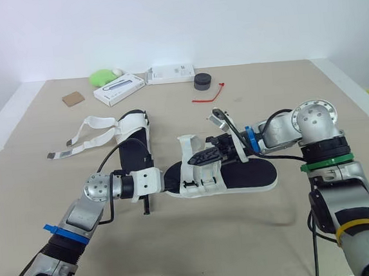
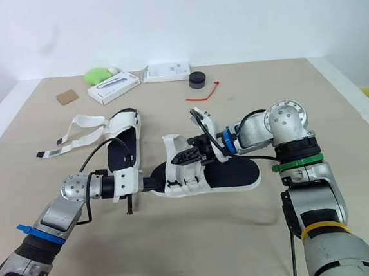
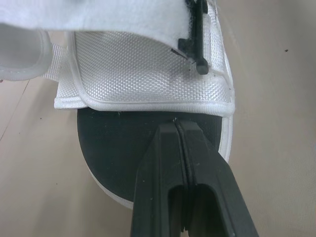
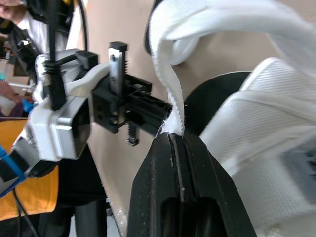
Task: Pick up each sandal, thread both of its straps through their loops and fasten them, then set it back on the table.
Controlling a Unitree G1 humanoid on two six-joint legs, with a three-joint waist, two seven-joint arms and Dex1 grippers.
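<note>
At mid-table, left hand [image 3: 176, 126] rests, shut and empty, on the sandal's sole; right hand [image 4: 174, 138] pinches a strap [image 4: 168, 86].

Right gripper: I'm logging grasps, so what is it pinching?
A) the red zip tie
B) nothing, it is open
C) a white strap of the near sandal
C: in the right wrist view the right gripper is shut on the white strap, which rises from between its tips.

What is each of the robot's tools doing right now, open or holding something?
Left tool: shut and empty, resting on the toe end of the sandal.
Right tool: closed on that sandal's white strap.
</note>
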